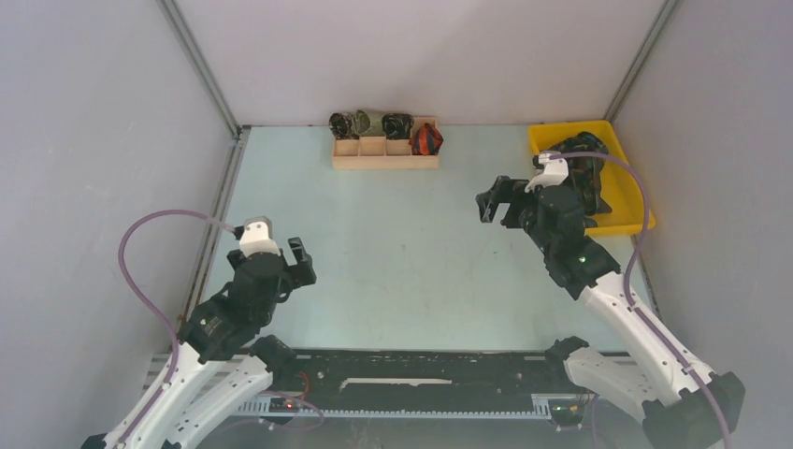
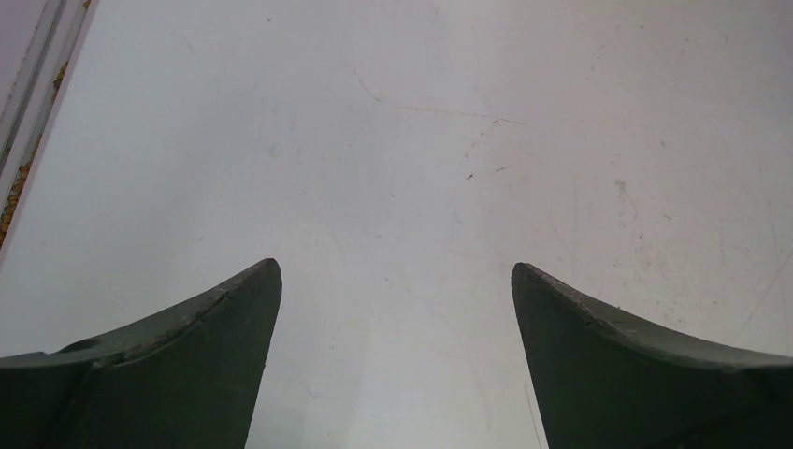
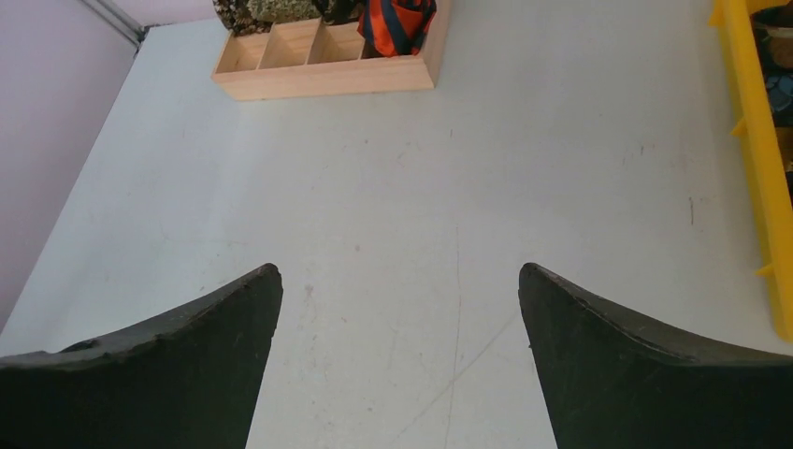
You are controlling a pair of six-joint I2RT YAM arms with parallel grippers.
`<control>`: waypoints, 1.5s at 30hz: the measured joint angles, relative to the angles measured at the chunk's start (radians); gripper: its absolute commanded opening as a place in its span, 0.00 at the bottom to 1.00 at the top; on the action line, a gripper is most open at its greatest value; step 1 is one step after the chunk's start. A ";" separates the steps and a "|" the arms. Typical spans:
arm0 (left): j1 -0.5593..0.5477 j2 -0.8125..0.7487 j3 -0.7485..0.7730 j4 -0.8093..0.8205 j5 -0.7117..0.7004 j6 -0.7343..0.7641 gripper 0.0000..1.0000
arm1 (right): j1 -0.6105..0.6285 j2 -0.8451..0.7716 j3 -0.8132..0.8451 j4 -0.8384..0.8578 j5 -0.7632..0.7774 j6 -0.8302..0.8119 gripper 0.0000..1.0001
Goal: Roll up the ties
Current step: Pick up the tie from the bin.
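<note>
Right gripper point(image 1: 496, 201), jaws spread wide and empty, lies nearer the heaped ties point(image 1: 589, 154) in the yellow bin point(image 1: 552, 137) at its 2 o'clock. The left gripper point(image 1: 301, 262) is likewise spread and empty.

**Robotics Lab Test Cell**

Boxed in on three sides by plain grey panels point(image 1: 84, 122) set in aluminium framing point(image 1: 199, 64). Bare, pale tabletop point(image 1: 402, 243), scuffed and scratched. Left arm point(image 1: 220, 323) and right arm point(image 1: 608, 290) mounted along a black rail point(image 1: 421, 369) at the near edge, purple cables point(image 1: 126, 253) looping loose. Staged props at the back: wooden divider box point(image 1: 385, 161) holding rolled ties point(image 1: 397, 124), and a yellow bin point(image 1: 638, 206).
</note>
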 measured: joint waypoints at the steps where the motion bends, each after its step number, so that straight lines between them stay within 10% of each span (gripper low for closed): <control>1: 0.000 0.000 0.000 0.000 0.000 0.000 1.00 | -0.004 0.007 0.006 0.003 0.001 0.002 1.00; 36: -0.003 -0.015 -0.001 0.000 -0.003 0.000 1.00 | -0.682 0.932 0.672 -0.165 0.011 0.020 0.93; 45: -0.003 0.001 -0.001 0.000 -0.003 0.000 1.00 | -0.757 1.119 0.872 -0.278 0.037 -0.018 0.54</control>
